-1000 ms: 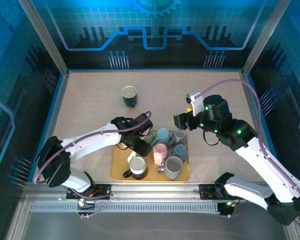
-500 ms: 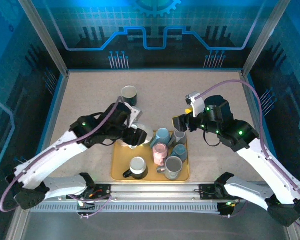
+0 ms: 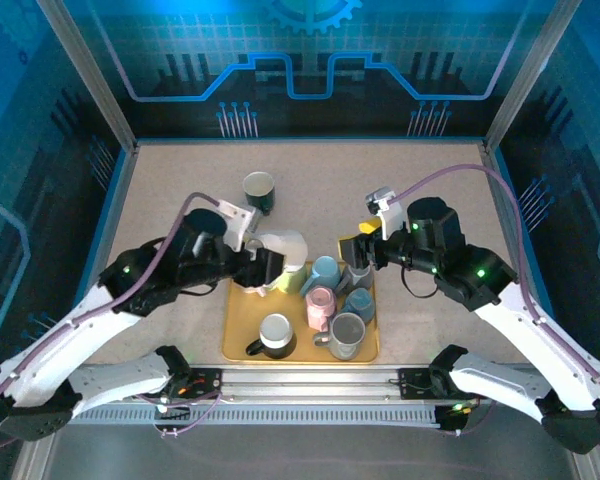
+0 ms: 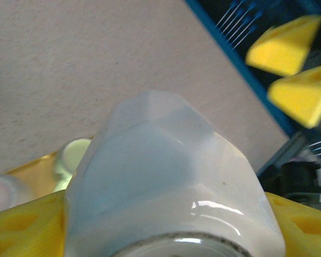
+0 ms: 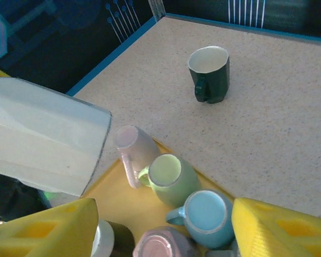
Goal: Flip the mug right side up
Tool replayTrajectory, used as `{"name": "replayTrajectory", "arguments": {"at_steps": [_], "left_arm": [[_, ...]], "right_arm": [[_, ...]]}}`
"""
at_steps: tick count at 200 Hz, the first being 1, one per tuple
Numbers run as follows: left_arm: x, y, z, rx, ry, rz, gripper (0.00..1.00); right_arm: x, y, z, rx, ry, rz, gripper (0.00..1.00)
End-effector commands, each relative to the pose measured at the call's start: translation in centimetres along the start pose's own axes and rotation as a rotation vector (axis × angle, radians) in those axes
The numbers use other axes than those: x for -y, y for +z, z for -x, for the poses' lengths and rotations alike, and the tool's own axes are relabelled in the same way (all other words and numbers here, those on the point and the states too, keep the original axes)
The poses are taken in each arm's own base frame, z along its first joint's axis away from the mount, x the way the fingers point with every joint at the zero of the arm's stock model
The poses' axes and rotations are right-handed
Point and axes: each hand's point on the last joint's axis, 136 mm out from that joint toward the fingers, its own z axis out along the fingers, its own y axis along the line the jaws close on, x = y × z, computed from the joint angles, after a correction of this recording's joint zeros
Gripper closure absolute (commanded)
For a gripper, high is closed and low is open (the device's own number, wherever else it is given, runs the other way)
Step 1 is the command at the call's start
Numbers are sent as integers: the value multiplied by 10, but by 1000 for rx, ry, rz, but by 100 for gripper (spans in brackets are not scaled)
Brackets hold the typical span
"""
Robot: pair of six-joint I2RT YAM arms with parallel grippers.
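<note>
A white mug [image 3: 283, 246] hangs in the air over the back left corner of the yellow tray [image 3: 236, 322], with my left gripper [image 3: 263, 266] shut on it. It is tipped onto its side. In the left wrist view the mug [image 4: 166, 176] has its base toward the camera, between the yellow fingers [image 4: 21, 230]. In the right wrist view the mug [image 5: 43, 142] points its mouth toward my right gripper [image 5: 160, 235]. That right gripper [image 3: 350, 248] stands open and holds nothing, a short way right of the mug, above the tray's back right.
Several mugs stand or lie on the tray: a green one [image 5: 174, 179], a light blue one [image 5: 206, 214], a pink one upside down, a black-and-white one [image 3: 276, 335] and a grey one [image 3: 347, 335]. A dark green mug [image 3: 259, 192] stands upright on the table behind.
My left gripper has lifted the white mug off the tray and carried it up and back, turning it onto its side. The right gripper has shifted slightly left toward it.
</note>
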Motion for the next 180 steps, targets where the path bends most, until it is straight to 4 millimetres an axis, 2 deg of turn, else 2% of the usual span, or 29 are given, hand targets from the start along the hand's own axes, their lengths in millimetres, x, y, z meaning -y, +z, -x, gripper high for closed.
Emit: {"name": "replayTrajectory", "arguments": {"at_steps": [1,41,70,76,79,92,123,144,180], "left_arm": [[34,-18,40,194,-106,-221,45],[30,-36,60,370,-224,-351,45],[23,-42,77,480,-314,-439,44],[24,-44,82,501,-327,-468,44],[23,-43,83,506,-334,-476,44],[27,-48,92,544,-344,-530,44],[40,-62,109,613,-340,-653,44],[48,-63,114,613,-339,-711,44],[49,-53,109,582,-358,-746,44]], "right_arm": [[-22,3,3,37,82,128,32],[-35,2,8,102,181,232,29],[-62,-4,18,135,217,420,26],[-69,-8,24,158,224,466,25],[-68,-4,18,148,237,479,25],[-75,-4,21,171,277,560,24],[-77,2,27,185,372,676,22],[-84,1,37,202,386,748,22],[-96,-3,52,219,371,847,22]]}}
